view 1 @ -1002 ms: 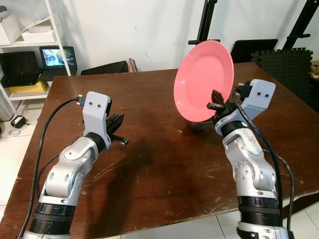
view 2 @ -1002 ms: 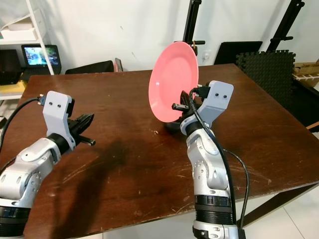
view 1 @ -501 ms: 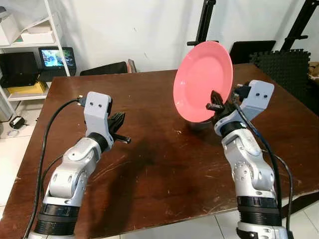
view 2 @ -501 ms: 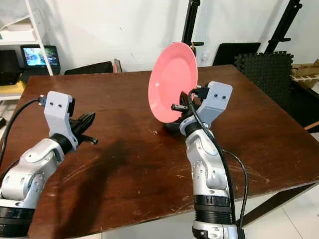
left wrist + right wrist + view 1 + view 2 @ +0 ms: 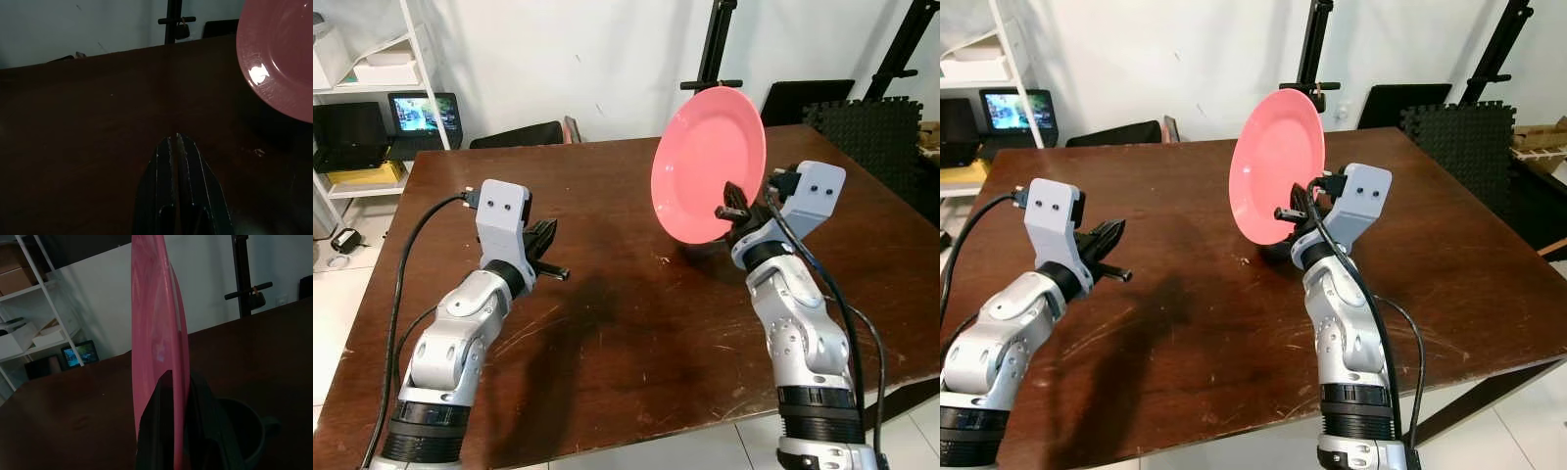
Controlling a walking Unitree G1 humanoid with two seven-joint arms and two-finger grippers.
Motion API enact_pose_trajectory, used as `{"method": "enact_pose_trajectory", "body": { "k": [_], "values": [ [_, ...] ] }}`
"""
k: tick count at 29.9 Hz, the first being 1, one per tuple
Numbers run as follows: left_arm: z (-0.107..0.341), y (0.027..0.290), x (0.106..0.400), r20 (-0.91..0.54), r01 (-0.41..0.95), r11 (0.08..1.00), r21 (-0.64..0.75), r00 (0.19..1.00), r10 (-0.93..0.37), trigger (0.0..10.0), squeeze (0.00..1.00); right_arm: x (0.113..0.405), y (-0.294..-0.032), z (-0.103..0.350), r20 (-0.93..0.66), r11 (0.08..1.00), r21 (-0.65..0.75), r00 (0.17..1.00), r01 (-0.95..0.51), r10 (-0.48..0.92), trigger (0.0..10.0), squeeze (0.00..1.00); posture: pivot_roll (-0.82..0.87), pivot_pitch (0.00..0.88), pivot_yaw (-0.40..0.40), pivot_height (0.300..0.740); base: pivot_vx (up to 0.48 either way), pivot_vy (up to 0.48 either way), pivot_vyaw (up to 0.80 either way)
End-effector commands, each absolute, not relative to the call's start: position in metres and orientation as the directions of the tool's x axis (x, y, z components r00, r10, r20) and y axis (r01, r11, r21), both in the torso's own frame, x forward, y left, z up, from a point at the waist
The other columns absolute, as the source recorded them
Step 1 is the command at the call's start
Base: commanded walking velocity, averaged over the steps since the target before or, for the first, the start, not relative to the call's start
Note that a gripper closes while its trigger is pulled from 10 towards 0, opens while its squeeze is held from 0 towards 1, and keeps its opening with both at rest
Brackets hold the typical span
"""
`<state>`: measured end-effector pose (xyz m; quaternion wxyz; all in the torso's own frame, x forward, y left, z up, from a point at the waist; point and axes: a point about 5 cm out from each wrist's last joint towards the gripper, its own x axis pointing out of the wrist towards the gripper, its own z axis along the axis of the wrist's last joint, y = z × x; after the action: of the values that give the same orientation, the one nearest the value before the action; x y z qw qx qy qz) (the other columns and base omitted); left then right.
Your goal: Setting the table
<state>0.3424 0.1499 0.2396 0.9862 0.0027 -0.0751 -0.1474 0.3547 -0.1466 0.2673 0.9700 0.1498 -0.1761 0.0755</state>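
A: Above the right half of the dark brown wooden table [image 5: 636, 323], what did the right gripper [image 5: 736, 204] have?

B: It was clamped on the lower rim of a round pink plate [image 5: 709, 164]. One black finger sat on each face, as the right wrist view showed [image 5: 161, 362]. The plate stood nearly upright, tilted a bit, concave face toward the robot's left.

A: Was the plate touching the table?

B: No, it was held in the air, nearer the far edge than the near one.

A: Anything under it?

B: A dark round bowl with a small handle [image 5: 244, 428] sat on the table right behind the gripper, mostly hidden by the plate in the head views.

A: And the left gripper [image 5: 548, 257]?

B: It hovered over the left half of the table, well apart from the plate. Its fingers [image 5: 166, 171] were pressed together, holding nothing.

A: Background?

B: A white shelf unit [image 5: 416, 59] with a small lit screen [image 5: 423, 111] beyond the far left corner. Black foam mats [image 5: 876, 127] leaned off the far right corner, and a black stand [image 5: 717, 44] rose against the white wall.
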Motion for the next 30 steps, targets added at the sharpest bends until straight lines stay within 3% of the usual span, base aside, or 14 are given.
{"method": "enact_pose_trajectory", "body": {
  "k": [1, 30],
  "values": [
    [0.2345, 0.1537, 0.3422, 0.131, 0.275, 0.961, 0.033, 0.952, -0.277, 10.0, 0.0, 0.3541, -0.1459, 0.2655, 0.37, 0.942, 0.267, 0.924, -0.205, 0.096, 10.0, 0.0, 0.02, 0.108, 0.026, 0.74, -0.3, 0.0, 0.0],
    [0.232, 0.1545, 0.3415, 0.124, 0.28, 0.96, 0.034, 0.951, -0.282, 10.0, 0.0, 0.3529, -0.1448, 0.266, 0.37, 0.938, 0.278, 0.924, -0.207, 0.095, 10.0, 0.0, 0.02, 0.117, 0.028, 0.74, -0.3, 0.0, 0.0]
  ]
}}
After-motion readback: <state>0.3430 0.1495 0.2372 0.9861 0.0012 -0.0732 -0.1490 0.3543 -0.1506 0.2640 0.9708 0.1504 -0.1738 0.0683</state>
